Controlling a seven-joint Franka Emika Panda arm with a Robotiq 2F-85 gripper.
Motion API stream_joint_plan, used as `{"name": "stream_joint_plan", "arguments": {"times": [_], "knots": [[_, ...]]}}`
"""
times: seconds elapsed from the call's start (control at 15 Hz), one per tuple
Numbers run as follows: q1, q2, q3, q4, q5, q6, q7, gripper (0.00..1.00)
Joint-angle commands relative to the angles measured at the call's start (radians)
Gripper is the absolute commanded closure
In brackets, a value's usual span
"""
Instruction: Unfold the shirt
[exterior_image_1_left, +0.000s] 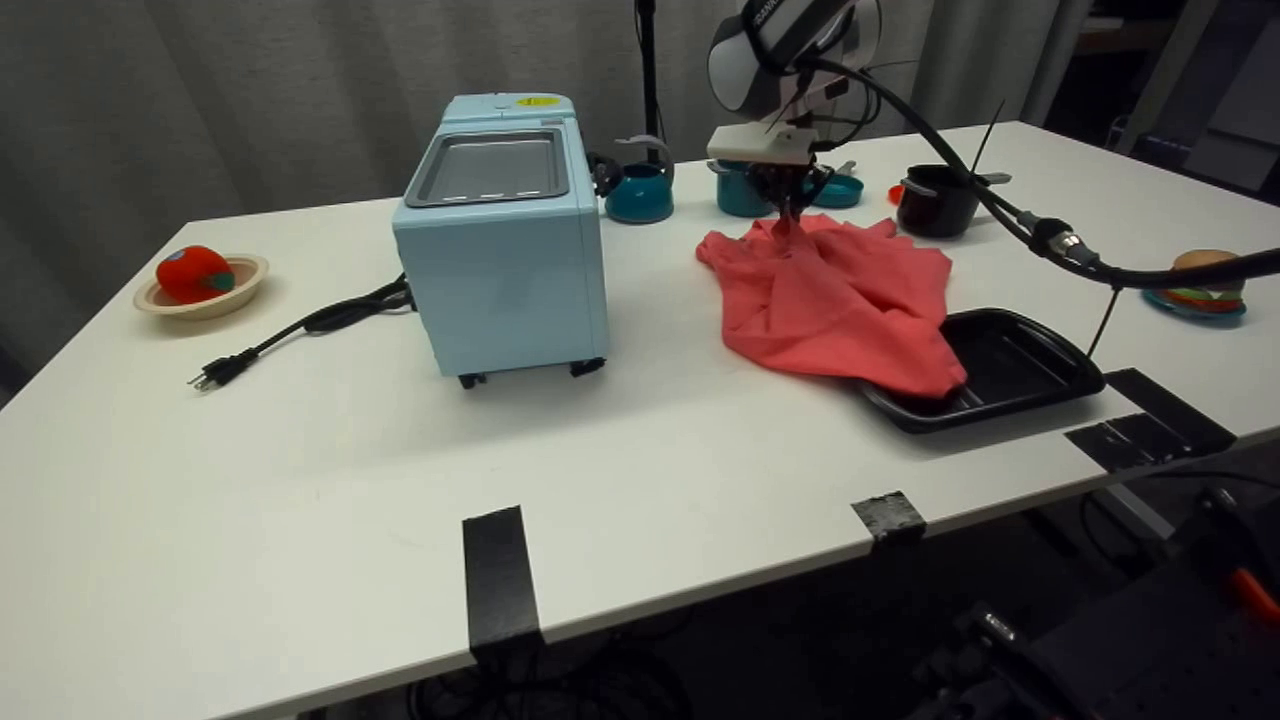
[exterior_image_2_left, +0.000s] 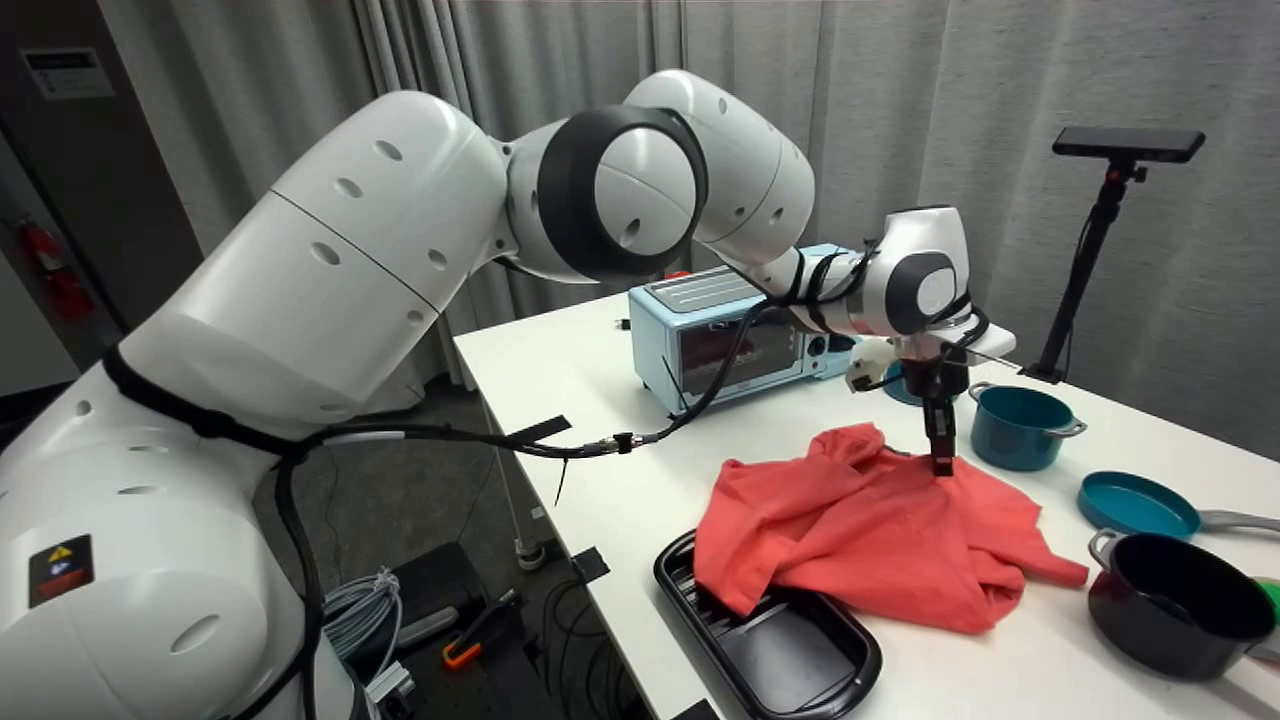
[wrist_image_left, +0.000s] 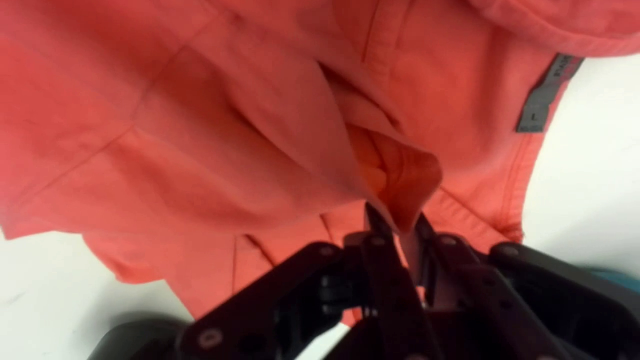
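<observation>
Well apart from the tray (exterior_image_2_left: 797, 655), the end effector (wrist_image_left: 398, 225) is pinching the shirt (exterior_image_1_left: 838, 300). Because the shirt is overlapping the tray, a pull could soon be dragging both.

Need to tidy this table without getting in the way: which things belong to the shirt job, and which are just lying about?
Part of the job:
coral shirt
pincer, pinching it

Just lying about:
black tray, partly under the shirt
toaster oven
teal kettle
teal pot
teal pan
black pot
burger
bowl
tomato-like thing
</observation>
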Motion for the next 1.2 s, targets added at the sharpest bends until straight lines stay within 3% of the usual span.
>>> {"name": "stream_joint_plan", "arguments": {"times": [0.0, 0.47, 0.8, 1.13], "knots": [[0.001, -0.088, 0.001, -0.104, -0.012, 0.007, 0.002, 1.0], [-0.012, -0.377, -0.005, -0.434, -0.05, -0.034, -0.116, 0.99], [-0.029, -0.605, -0.042, -0.666, -0.199, -0.096, -0.205, 0.99], [-0.093, -0.812, -0.057, -0.896, -0.406, -0.162, -0.283, 0.99]]}}
